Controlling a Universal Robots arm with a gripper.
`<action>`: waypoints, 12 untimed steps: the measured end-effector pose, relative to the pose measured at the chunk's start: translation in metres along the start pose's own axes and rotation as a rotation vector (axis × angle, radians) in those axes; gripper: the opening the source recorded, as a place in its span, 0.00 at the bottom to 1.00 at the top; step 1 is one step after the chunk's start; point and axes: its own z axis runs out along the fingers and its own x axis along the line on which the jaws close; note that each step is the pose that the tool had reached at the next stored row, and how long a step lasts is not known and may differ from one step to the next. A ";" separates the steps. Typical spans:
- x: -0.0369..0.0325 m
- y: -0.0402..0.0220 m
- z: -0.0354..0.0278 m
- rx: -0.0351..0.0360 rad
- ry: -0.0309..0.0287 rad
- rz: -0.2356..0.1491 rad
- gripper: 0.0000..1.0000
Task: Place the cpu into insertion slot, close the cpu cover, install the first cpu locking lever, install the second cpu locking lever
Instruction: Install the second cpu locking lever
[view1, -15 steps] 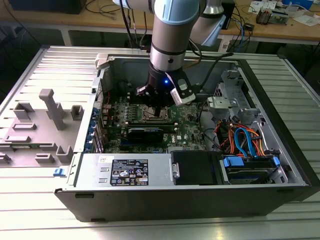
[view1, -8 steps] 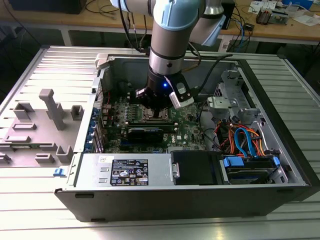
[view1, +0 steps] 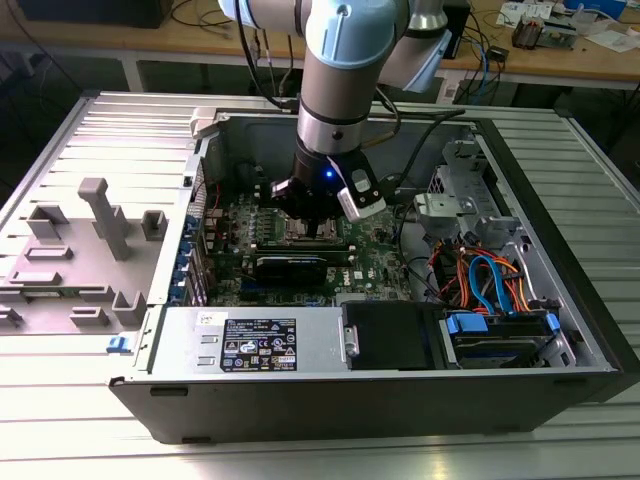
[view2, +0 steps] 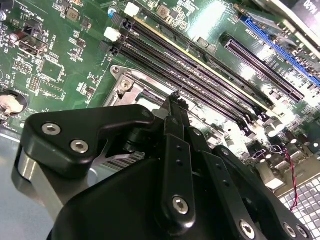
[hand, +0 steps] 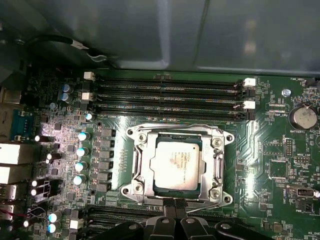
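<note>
In the first wrist view the cpu, a dull silver square chip, lies flat inside the insertion slot. The cpu cover, a thin silver frame, lies down around the chip. A thin wire lever runs along the socket edge nearest my gripper. The black fingers are pressed together with nothing seen between them, their tips at that socket edge. The second wrist view has the joined fingertips low over the socket's metal rim. In the exterior view my gripper hangs over the motherboard inside the open case.
Long black memory slots run beside the socket, with another row near the fingers. Capacitors stand along one side. In the exterior view, the case walls, the power supply and bundled cables surround the board.
</note>
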 end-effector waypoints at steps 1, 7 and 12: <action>0.0000 0.0000 0.0003 -0.0001 0.0000 0.000 0.11; 0.0000 0.0000 0.0005 -0.0002 0.0000 0.000 0.11; 0.0000 -0.0006 0.0012 -0.0035 0.0018 -0.002 0.11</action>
